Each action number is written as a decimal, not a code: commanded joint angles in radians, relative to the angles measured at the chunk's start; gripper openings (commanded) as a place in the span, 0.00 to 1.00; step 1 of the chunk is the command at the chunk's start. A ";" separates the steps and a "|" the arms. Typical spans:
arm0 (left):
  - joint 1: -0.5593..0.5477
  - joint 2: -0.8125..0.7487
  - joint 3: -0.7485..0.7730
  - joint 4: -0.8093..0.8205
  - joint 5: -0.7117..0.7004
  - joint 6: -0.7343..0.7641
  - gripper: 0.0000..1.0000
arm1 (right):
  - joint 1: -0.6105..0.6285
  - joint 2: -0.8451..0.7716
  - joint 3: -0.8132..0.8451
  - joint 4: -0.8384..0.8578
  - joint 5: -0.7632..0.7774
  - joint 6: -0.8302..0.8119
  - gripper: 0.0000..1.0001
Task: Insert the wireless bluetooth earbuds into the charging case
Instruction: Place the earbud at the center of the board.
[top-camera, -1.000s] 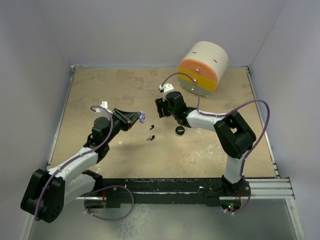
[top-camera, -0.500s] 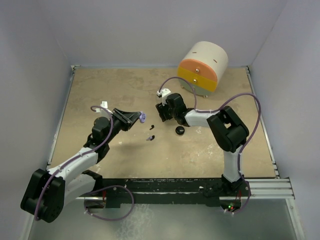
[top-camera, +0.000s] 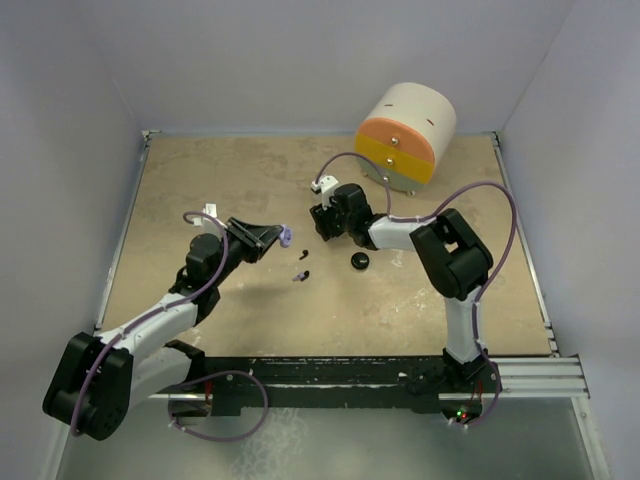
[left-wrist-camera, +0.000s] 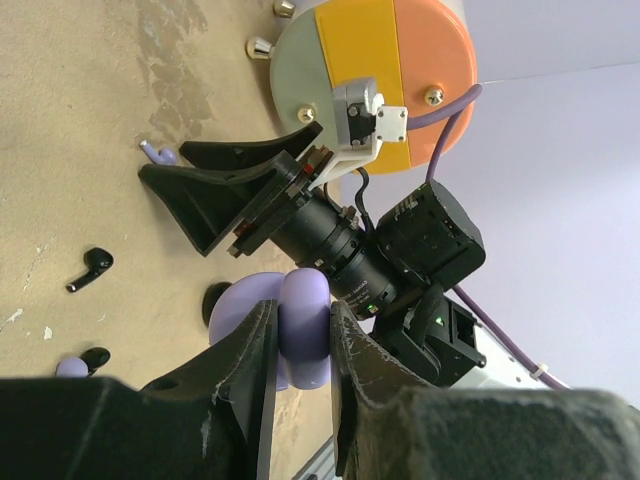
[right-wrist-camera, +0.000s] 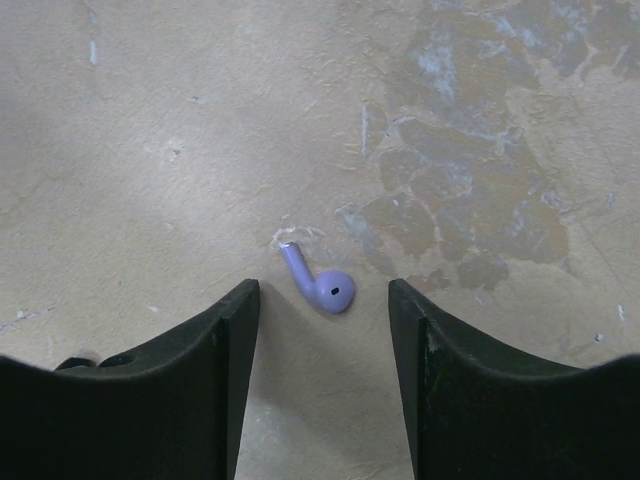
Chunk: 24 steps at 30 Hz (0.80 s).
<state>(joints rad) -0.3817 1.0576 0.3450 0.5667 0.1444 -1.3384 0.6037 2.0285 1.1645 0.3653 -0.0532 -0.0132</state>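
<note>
**Right gripper (right-wrist-camera: 322, 300) open astride lavender earbud; left gripper (left-wrist-camera: 300, 342) clamped on lavender case**

- Right gripper: low over the table (top-camera: 200, 190), jaws parted to a middling gap. In the right wrist view the lavender earbud (right-wrist-camera: 333, 290) lies flat on the table between the two fingertips, stem pointing up-left. Neither finger touches it.
- Left gripper: raised off the table, left of centre, jaws drawn in narrow on the lavender charging case (left-wrist-camera: 300, 298). The case shows as two rounded lobes side by side, pinched between the fingers (left-wrist-camera: 250, 370).
- The two grippers face each other, near but apart; the case is held on the right arm's side of the left gripper.
- Loose on the table between the arms: a black earbud (left-wrist-camera: 90, 270), and nearer the bases another black piece (left-wrist-camera: 96, 356) touching a lavender one (left-wrist-camera: 70, 368). I cannot tell what these two are.
- Black round puck (top-camera: 360, 261) lies just near-right of the right gripper.
- Drum with orange, yellow and grey face (top-camera: 400, 140) stands at the far edge, well apart from the earbuds.
</note>
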 joint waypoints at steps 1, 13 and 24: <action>0.005 0.001 -0.006 0.067 -0.003 0.025 0.00 | 0.001 0.009 0.024 0.001 -0.048 -0.013 0.56; 0.005 0.001 -0.007 0.067 -0.004 0.025 0.00 | 0.010 -0.041 -0.027 0.009 -0.091 0.013 0.50; 0.006 -0.004 -0.007 0.063 -0.008 0.025 0.00 | 0.038 -0.076 -0.046 0.010 -0.128 0.036 0.47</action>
<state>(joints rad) -0.3817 1.0622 0.3450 0.5751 0.1444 -1.3380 0.6243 2.0068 1.1297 0.3790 -0.1425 0.0006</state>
